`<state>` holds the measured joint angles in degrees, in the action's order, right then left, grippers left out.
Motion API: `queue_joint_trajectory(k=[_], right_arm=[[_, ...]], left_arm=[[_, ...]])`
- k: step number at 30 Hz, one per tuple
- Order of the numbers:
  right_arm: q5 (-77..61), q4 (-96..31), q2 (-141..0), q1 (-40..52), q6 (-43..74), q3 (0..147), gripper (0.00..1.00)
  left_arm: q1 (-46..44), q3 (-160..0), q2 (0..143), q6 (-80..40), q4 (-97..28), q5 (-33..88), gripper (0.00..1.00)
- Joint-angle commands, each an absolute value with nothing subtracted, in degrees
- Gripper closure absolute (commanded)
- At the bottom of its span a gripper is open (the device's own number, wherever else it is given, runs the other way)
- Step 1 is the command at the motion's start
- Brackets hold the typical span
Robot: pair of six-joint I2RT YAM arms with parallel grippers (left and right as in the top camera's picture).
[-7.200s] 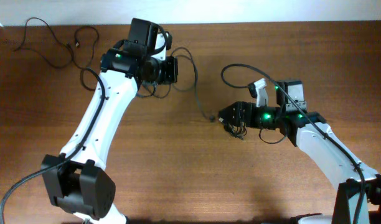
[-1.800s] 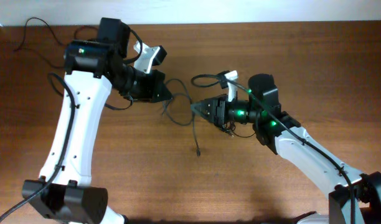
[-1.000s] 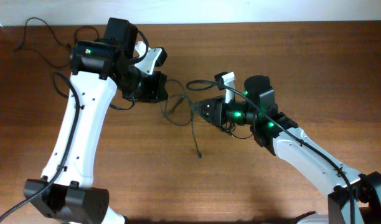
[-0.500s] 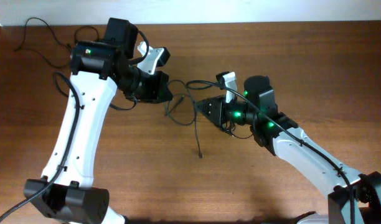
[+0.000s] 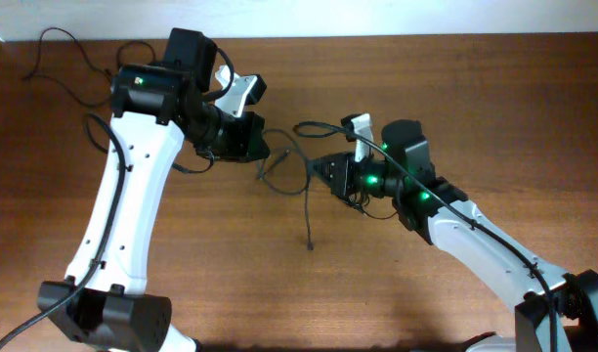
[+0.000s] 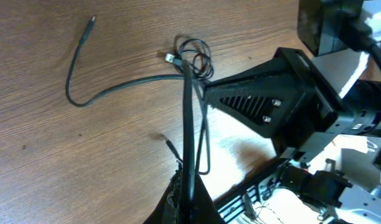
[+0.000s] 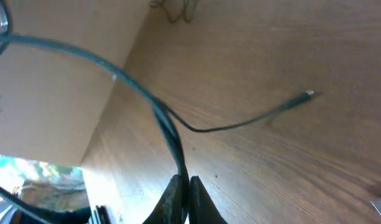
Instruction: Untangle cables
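Two grippers are closed, each one pinching a strand of the cables (image 5: 308,210) near the middle of the table (image 5: 426,88). Your left gripper (image 5: 264,149) holds a cord that runs into a loose loop (image 6: 194,52). Your right gripper (image 7: 181,185) holds the same cord, and its plug end (image 7: 307,94) lies free on the wood. I judge that you are at the regripping step. Next, open the right gripper and grip the cord again, and watch that the loop opens and does not tighten.
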<state>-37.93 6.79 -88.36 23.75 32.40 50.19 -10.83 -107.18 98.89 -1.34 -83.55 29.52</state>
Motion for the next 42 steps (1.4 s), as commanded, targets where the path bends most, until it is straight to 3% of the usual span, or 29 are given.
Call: queue_joint_trajectory(k=[1, 4, 9, 13, 17, 20, 24, 26, 29, 31, 37, 40, 42], right_arm=[[-30.0, 4.2, -88.5, 23.9, 35.5, 50.8, 0.96], [-27.3, 2.9, -88.4, 23.9, 37.2, 50.8, 0.96], [-26.9, 2.3, -88.4, 23.5, 39.7, 50.8, 0.96], [-22.9, -1.3, -88.4, 23.5, 46.3, 50.8, 0.96], [-23.8, -1.0, -88.4, 23.6, 47.2, 50.8, 0.95], [-27.8, 1.8, -88.4, 23.6, 44.3, 50.8, 0.72], [-35.2, 6.7, -88.4, 23.6, 37.1, 50.8, 0.37], [-35.5, 6.7, -88.4, 23.6, 34.9, 50.8, 0.29], [-35.6, 6.7, -88.4, 23.6, 34.7, 50.8, 0.26], [-35.8, 6.6, -88.4, 23.6, 34.6, 50.8, 0.27], [-35.8, 5.0, -88.4, 23.6, 33.2, 50.8, 0.66], [-35.8, 4.7, -88.5, 23.6, 33.2, 50.8, 0.79], [-35.7, 4.7, -88.5, 23.6, 33.2, 50.8, 0.96]], left_arm=[[-10.7, -108.0, 97.5, -0.9, -83.4, 26.5, 1.00], [-10.7, -108.0, 97.5, -1.3, -83.4, 24.3, 1.00], [-10.7, -107.9, 97.5, -21.1, -83.2, -4.8, 1.00], [-10.7, -106.8, 97.5, -29.2, -83.2, -16.1, 1.00], [-10.8, -106.0, 97.5, -28.4, -82.8, -13.1, 1.00], [-10.8, -106.0, 97.5, -9.6, -81.0, 5.8, 1.00], [-10.9, -106.0, 97.5, 1.3, -81.4, 18.9, 1.00], [-11.9, -106.0, 97.5, 7.1, -82.7, 23.0, 1.00], [-13.9, -106.0, 97.5, 8.0, -83.1, 23.1, 1.00], [-14.7, -106.0, 97.5, 8.1, -82.8, 23.2, 1.00], [-14.6, -106.0, 97.5, 8.0, -82.8, 23.1, 1.00], [-14.6, -106.0, 97.5, 8.0, -82.8, 23.2, 1.00], [-14.6, -106.0, 97.5, 8.0, -82.8, 23.1, 1.00]])
